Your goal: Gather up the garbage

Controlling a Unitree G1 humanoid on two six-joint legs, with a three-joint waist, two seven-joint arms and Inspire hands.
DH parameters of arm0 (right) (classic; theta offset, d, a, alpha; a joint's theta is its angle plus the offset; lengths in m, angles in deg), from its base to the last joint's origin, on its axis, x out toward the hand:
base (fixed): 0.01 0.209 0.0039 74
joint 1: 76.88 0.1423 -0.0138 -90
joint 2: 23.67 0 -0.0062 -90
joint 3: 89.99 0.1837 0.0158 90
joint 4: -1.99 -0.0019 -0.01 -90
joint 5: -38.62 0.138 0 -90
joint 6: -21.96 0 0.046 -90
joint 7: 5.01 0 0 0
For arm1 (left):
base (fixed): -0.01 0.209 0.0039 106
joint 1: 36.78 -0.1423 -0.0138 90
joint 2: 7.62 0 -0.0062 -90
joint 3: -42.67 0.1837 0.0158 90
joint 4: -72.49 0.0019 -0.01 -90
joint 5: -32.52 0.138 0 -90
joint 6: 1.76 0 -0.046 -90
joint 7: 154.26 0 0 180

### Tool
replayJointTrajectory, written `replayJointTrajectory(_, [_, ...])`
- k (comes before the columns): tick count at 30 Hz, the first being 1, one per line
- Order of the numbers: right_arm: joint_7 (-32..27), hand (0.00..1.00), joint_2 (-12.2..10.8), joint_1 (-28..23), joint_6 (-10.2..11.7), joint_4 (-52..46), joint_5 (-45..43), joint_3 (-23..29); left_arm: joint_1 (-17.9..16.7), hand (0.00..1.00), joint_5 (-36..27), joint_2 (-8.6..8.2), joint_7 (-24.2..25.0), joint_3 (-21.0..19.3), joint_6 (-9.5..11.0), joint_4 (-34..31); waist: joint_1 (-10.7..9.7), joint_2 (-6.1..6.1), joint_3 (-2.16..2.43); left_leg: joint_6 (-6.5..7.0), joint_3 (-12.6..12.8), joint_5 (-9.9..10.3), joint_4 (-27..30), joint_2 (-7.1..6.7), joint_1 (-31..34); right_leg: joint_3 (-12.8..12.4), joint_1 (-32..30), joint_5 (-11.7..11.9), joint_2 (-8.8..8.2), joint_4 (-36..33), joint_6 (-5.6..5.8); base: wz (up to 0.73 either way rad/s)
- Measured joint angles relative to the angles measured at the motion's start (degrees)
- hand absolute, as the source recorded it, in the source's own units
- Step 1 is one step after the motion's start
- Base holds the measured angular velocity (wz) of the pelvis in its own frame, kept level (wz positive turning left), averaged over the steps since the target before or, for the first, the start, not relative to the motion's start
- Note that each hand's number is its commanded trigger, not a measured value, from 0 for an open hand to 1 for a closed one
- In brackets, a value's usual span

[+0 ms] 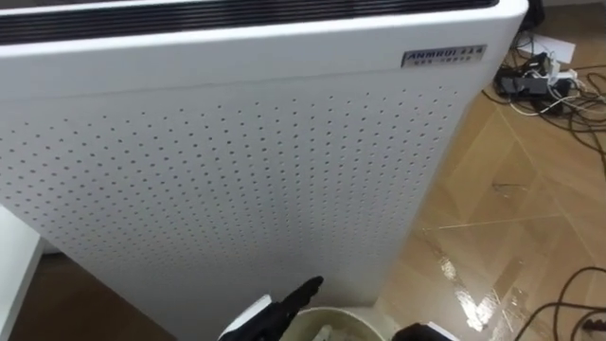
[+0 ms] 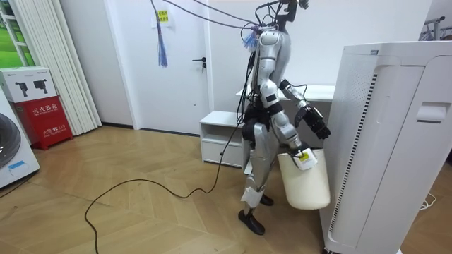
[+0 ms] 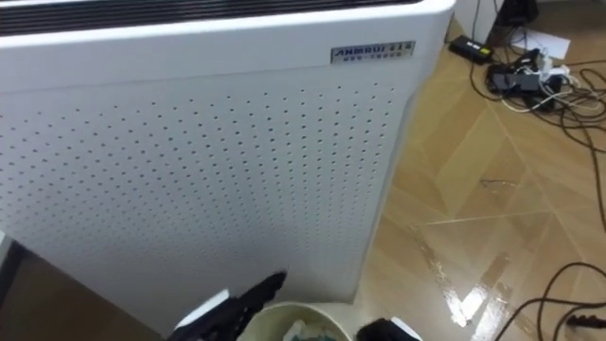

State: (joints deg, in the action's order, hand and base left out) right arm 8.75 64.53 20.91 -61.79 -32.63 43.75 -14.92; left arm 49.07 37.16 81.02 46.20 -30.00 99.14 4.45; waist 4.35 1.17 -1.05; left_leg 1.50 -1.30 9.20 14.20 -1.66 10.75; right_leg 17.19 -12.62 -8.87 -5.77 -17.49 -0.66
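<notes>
A white bin (image 2: pixel 305 180) hangs in front of me, its rim (image 1: pixel 331 317) showing at the bottom of the left eye view. Pale scraps (image 3: pixel 305 332) lie inside it. My right hand (image 2: pixel 299 152) grips the bin's rim, and a dark part of that hand (image 1: pixel 417 332) shows by the rim. My left hand (image 1: pixel 279 313) is held just above the bin's left side, its dark fingers straight and pointing at the white appliance. In the room view the left hand (image 2: pixel 318 127) is stretched toward that appliance.
A tall white perforated appliance (image 1: pixel 237 161) stands directly ahead, very close. Cables and a power strip (image 1: pixel 540 80) lie on the wooden floor to its right. A low white cabinet (image 2: pixel 222 137) stands behind me and a white surface edge (image 1: pixel 14 270) is at the left.
</notes>
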Motion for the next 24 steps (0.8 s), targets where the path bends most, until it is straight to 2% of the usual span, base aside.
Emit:
replayJointTrajectory(2, [-0.72,1.0,0.32,-3.87,-0.01,-0.34,0.89,1.31,-2.32,0.0,0.63,-0.05,-2.53,-1.24,-0.03,1.17,-0.19,0.39,0.37,0.0,1.38,0.0,-1.07,0.16,-2.45,-1.04,1.96,0.05,0.36,0.95,0.12,-0.18])
replayJointTrajectory(3, [-1.0,1.0,0.37,-4.67,-0.01,-0.35,1.67,1.41,-2.53,0.0,0.63,-0.16,-2.96,-1.51,-0.05,1.95,-0.24,0.42,0.39,0.0,1.71,0.0,-1.25,0.23,-3.1,-1.42,2.49,0.04,0.48,1.05,0.16,-0.24])
replayJointTrajectory(5, [-1.8,1.0,0.32,-7.16,-0.03,-0.36,1.8,2.94,-3.61,0.0,0.67,-0.41,-4.9,-2.39,-0.09,5.51,-1.18,0.33,0.79,0.01,3.35,0.01,-2.9,0.91,-5.78,-2.87,4.26,0.13,0.91,1.85,0.33,-0.26])
replayJointTrajectory(8, [-2.87,1.0,0.27,-8.99,-0.05,-0.36,1.89,5.17,-4.7,0.0,0.67,-0.79,-7.4,-3.67,-0.25,10.45,-2.72,0.31,1.09,0.03,4.23,0.03,-3.76,0.88,-7.63,-3.35,5.39,0.07,1.5,2.01,0.31,-0.17])
replayJointTrajectory(9, [-3.19,1.0,0.25,-9.35,-0.04,-0.34,2.0,5.37,-4.83,0.0,0.66,-0.8,-7.77,-3.86,-0.35,11.37,-2.87,0.34,1.09,0.03,4.33,0.03,-3.84,0.94,-7.93,-3.76,5.65,0.09,1.66,2.28,0.29,-0.14])
replayJointTrajectory(11, [-3.86,1.0,0.15,-11.45,-0.03,-0.33,3.18,6.64,-5.34,0.0,0.6,-1.46,-8.8,-4.96,-0.48,14.07,-2.99,0.56,1.39,0.02,4.6,0.03,-4.79,1.13,-9.07,-4.64,6.22,0.15,2.18,3.05,0.18,-0.15])
replayJointTrajectory(13, [-4.72,1.0,-0.2,-13.75,0.04,0.28,3.58,8.87,-6.35,0.0,0.39,-2.7,-10.36,-7.58,-0.42,18.12,-2.89,0.48,1.44,-0.14,5.4,0.14,-5.38,1.56,-10.9,-4.98,7.91,0.42,2.78,4.12,0.06,-0.17])
replayJointTrajectory(14, [-5.1,1.0,-0.79,-14.23,0.09,1.27,3.59,9.89,-6.36,0.0,-0.06,-2.79,-11.13,-8.31,-0.4,21.48,-2.98,0.41,1.42,-0.33,5.75,0.34,-5.64,1.86,-11.87,-5.37,8.7,0.68,3.22,5.01,-0.04,-0.2])
replayJointTrajectory(18, [-5.62,1.0,-1.52,-15.18,0.46,3.05,5.98,10.19,-7.62,0.0,-4.47,-2.87,-12.8,-11.21,0.01,28.25,-3.22,0.42,1.38,-0.73,6.11,0.8,-5.89,2.46,-12.99,-6.19,9.85,0.95,4.0,5.83,-0.38,-0.14])
replayJointTrajectory(20, [-5.54,1.0,-2.32,-14.9,1.3,6.9,6.9,12.56,-7.75,0.0,-6.64,-3.01,-13.76,-14.05,0.31,33.88,-3.43,0.45,1.34,-0.94,6.11,0.99,-6.06,2.68,-13.44,-6.16,10.4,0.98,4.28,6.36,-0.41,0.0])
replayJointTrajectory(24, [-5.48,1.0,-2.98,-14.63,1.36,11.91,10.38,15.73,-8.79,0.0,-9.19,-3.94,-14.97,-19.93,0.29,38.49,-3.13,0.36,1.29,-1.04,6.62,1.22,-6.16,2.9,-13.56,-6.22,10.66,1.02,4.51,6.58,-0.47,-0.02])
